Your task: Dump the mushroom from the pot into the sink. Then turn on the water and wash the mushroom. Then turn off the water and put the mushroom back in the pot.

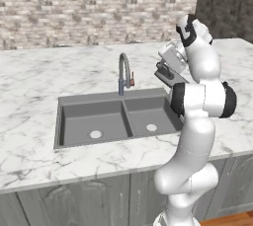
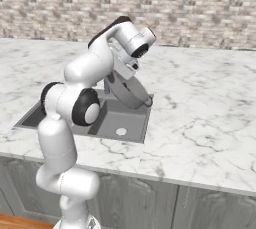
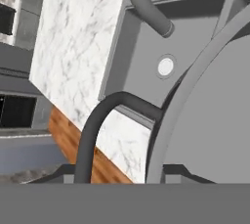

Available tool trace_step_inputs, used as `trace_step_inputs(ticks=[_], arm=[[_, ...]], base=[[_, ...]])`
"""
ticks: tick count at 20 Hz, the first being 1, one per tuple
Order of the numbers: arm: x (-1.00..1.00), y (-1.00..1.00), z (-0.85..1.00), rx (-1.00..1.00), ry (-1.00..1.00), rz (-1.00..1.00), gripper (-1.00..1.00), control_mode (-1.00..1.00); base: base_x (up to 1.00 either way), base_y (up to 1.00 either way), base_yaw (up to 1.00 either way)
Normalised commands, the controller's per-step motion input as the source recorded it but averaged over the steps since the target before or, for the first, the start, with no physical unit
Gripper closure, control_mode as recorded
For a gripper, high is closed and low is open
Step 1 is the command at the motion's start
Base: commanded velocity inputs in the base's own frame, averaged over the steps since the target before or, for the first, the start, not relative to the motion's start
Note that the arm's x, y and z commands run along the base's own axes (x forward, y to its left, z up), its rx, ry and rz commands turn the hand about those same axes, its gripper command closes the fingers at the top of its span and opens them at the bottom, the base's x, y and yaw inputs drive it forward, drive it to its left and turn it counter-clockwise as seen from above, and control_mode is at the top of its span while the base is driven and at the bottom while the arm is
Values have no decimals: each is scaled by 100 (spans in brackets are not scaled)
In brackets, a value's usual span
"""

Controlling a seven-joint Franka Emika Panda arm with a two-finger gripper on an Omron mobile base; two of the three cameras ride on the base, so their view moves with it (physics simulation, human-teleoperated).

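My gripper (image 2: 128,71) is shut on a loop handle (image 3: 100,120) of the dark grey pot (image 2: 131,92). I hold the pot steeply tilted, its round bottom facing left and down, above the right basin of the sink (image 2: 125,119). From the left base view the pot (image 1: 167,75) shows partly behind my arm, over the sink (image 1: 94,102). The hand view looks along the pot's rim (image 3: 195,81) down into a basin with a light drain (image 3: 165,66). The mushroom is hidden from me.
The curved faucet (image 1: 123,71) stands behind the sink's divider, its spout (image 3: 146,3) near the pot. Marble counter (image 1: 34,77) spreads on both sides, with a brick wall behind. Each basin has a light drain (image 1: 96,134).
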Motion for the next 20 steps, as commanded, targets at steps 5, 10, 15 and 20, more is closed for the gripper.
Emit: trace_step_inputs(ticks=[5, 10, 15, 20], arm=[[0, 34, 22, 13, -17, 1, 100, -100], [6, 7, 11, 16, -12, 1, 100, -100], [0, 0, 11, 18, -12, 2, 100, -100], [5, 0, 4, 19, -7, 3, 100, -100]], base=[[0, 0, 0], [0, 0, 0], [0, 0, 0], [0, 0, 0]])
